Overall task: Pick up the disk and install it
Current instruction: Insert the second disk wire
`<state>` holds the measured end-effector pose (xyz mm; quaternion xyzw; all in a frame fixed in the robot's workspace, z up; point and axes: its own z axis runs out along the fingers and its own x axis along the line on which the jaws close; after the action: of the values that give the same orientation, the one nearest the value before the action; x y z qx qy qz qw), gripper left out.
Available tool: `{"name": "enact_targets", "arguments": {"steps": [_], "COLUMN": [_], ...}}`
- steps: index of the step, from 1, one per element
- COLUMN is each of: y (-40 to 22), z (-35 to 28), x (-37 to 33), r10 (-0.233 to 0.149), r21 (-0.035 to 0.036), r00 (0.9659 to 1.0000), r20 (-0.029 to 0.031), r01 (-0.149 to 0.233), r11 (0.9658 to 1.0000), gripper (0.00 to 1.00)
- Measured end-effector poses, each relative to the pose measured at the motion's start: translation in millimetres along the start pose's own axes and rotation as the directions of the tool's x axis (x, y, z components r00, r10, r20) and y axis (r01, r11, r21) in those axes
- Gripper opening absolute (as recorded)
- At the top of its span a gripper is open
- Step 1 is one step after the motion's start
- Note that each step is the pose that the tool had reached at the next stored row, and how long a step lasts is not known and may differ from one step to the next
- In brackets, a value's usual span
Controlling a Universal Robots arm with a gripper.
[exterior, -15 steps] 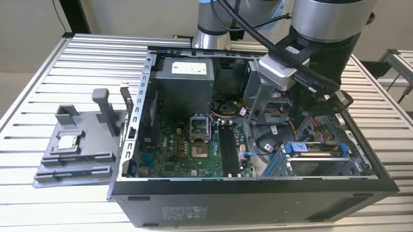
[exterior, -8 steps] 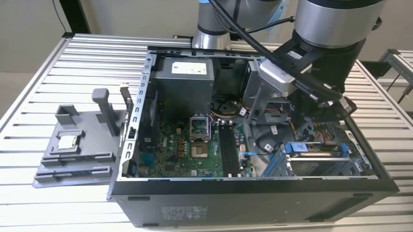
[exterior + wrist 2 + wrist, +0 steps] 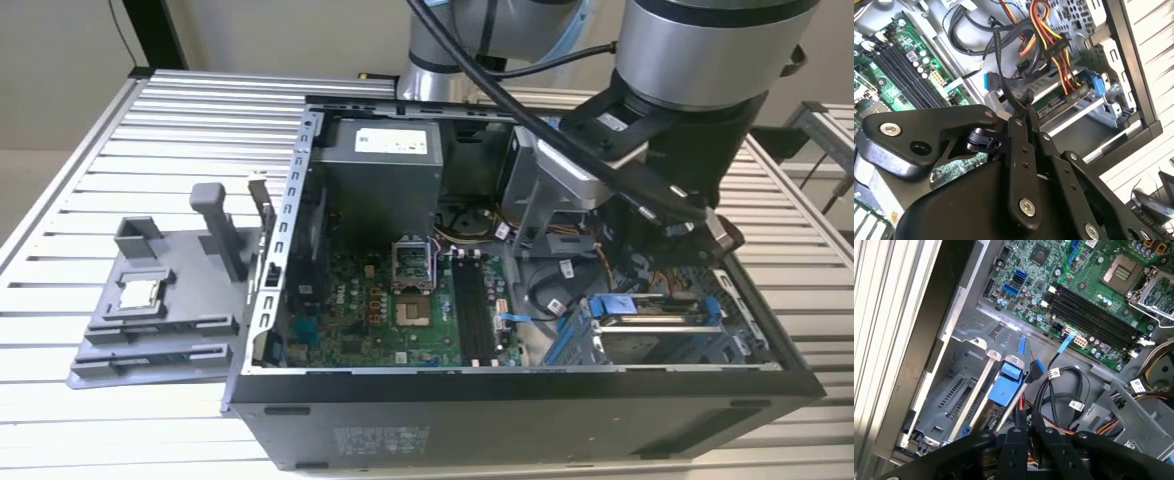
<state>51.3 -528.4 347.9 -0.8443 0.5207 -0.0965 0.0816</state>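
The disk (image 3: 657,314) lies flat in the drive cage (image 3: 747,345) at the corner of the open computer case on the exterior view's right. It is silver-grey with blue rails at its edges. In the second wrist view the disk's (image 3: 1056,106) connector edge faces the coloured power cables (image 3: 1051,35). My gripper (image 3: 1027,99) hangs just above the cage with its black fingers (image 3: 1018,426) pressed together and a thin black cable between them. In the first wrist view my gripper (image 3: 1026,416) is right beside a blue latch piece (image 3: 1004,385).
The green motherboard (image 3: 400,300) fills the left part of the case floor in the exterior view, with the power supply (image 3: 380,160) behind it. A grey fixture (image 3: 160,320) holding a small square chip (image 3: 138,292) sits on the slatted table (image 3: 120,150) at the exterior view's left. Loose cables (image 3: 1064,385) crowd the space by the cage.
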Motion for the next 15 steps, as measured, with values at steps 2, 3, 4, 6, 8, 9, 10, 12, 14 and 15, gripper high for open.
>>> {"name": "enact_targets", "arguments": {"steps": [2, 3, 4, 6, 8, 9, 10, 12, 14, 15], "y": [1.2, 1.8, 2.4, 3.7, 4.9, 5.6, 6.3, 7.4, 8.6, 9.3], "z": [-0.1, -0.1, -0.2, -0.3, -0.4, -0.4, -0.4, -0.5, -0.5, -0.5], "x": [2.3, 3.6, 4.9, 7.4, 9.9, 11.3, 12.6, 14.9, 17.4, 18.6], "r10": [0.011, 0.017, 0.022, 0.034, 0.045, 0.05, 0.056, 0.067, 0.079, 0.084], "r21": [-0.0017, -0.0023, -0.003, -0.0043, -0.0053, -0.0057, -0.0061, -0.0069, -0.0079, -0.0082], "r00": [0.9999, 0.9999, 0.9997, 0.9994, 0.999, 0.9987, 0.9984, 0.9976, 0.9967, 0.9962], "r20": [-0.0022, -0.0036, -0.0049, -0.0074, -0.01, -0.0114, -0.0128, -0.0157, -0.0187, -0.0199], "r01": [-0.011, -0.017, -0.022, -0.034, -0.045, -0.05, -0.056, -0.067, -0.079, -0.085], "r11": [0.9999, 0.9999, 0.9997, 0.9994, 0.999, 0.9987, 0.9984, 0.9977, 0.9968, 0.9964], "gripper": [0.0, 0.0, 0.0, 0.0, 0.0, 0.0, 0.0, 0.0, 0.0, 0.0]}}
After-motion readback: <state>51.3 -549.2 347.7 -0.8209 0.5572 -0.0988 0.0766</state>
